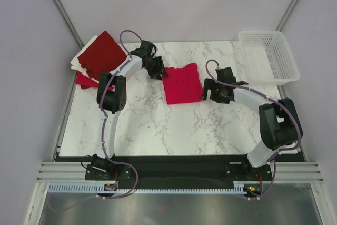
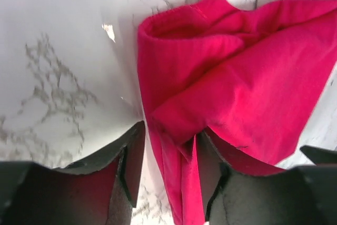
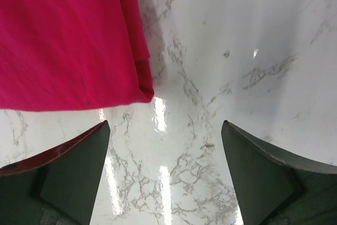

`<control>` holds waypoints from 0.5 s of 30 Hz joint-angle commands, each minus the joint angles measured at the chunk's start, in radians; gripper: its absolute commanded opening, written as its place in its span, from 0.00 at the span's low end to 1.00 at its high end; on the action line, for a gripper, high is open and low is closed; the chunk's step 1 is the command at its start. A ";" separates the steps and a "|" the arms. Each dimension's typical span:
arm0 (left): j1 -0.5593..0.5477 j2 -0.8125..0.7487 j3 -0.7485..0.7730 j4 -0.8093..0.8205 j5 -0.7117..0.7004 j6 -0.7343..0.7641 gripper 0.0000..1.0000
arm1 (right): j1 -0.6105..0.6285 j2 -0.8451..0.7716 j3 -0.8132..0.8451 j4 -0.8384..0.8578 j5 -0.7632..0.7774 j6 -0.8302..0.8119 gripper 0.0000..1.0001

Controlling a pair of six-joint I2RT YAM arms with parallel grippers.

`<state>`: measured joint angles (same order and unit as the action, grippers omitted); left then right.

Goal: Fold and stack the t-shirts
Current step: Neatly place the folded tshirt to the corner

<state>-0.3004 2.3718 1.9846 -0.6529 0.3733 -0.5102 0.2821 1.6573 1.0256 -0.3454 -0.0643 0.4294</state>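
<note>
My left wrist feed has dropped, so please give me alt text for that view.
A bright crimson t-shirt lies bunched and partly folded on the white marble table, filling the right of the view. One folded edge runs down between the dark fingers of the closing left gripper.

Bright, even light falls from overhead. In the right wrist view, white glare streaks lie on the marble tabletop [image 3: 210, 51] between the jaws of the right gripper [image 3: 165, 127]; one small glint sits ahead of the right jaw. Its fingers [image 3: 68, 167] are dark, soft and out of focus. In the left wrist view, the marble ahead of the left jaw of the left gripper [image 2: 172, 127] washes out almost white, with one pale glint. The crimson t-shirt [image 2: 247, 77] between and beyond the jaws is strongly saturated, sharp at its hem, shaded in its folds.
</note>
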 commanded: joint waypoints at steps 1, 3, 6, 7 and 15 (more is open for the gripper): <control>-0.002 0.073 0.057 0.058 0.036 -0.007 0.49 | 0.002 -0.076 -0.096 0.115 -0.060 0.017 0.95; -0.006 0.093 0.056 0.064 0.038 -0.017 0.48 | 0.002 -0.105 -0.140 0.155 -0.068 0.023 0.95; -0.012 0.105 0.056 0.081 0.035 -0.025 0.48 | 0.003 -0.142 -0.243 0.244 -0.115 0.051 0.95; -0.014 0.109 0.060 0.085 0.035 -0.031 0.47 | 0.003 -0.148 -0.301 0.275 -0.133 0.060 0.95; -0.037 0.145 0.164 0.090 0.070 -0.037 0.02 | 0.003 -0.131 -0.430 0.531 -0.305 0.100 0.94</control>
<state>-0.3202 2.4943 2.1033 -0.5800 0.4297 -0.5468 0.2775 1.4944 0.6266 0.1020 -0.2718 0.5095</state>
